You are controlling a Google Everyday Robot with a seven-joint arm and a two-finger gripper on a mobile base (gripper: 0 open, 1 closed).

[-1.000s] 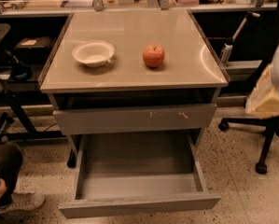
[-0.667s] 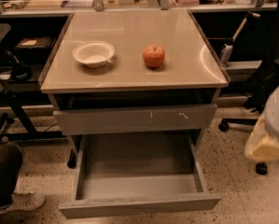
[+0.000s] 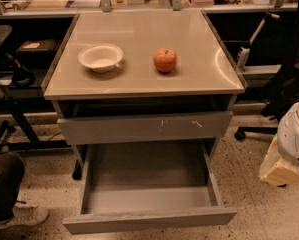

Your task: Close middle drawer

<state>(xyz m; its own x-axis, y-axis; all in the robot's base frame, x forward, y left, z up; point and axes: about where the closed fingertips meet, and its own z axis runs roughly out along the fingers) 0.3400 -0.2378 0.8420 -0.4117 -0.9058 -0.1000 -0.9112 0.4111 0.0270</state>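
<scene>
Gripper [image 3: 284, 159] is at the far R edge of my view, low beside the cabinet and well apart from it. I can't tell its state (the arm end is just a white-and-beige lump from here). Middle drawer [image 3: 149, 219] is pulled fully out twd the camera, grey tray in full view. Above it is the scratched drawer front [image 3: 144, 128], then the tabletop [image 3: 139, 81] w/ white bowl [image 3: 100, 57] and apple [image 3: 165, 60].
</scene>
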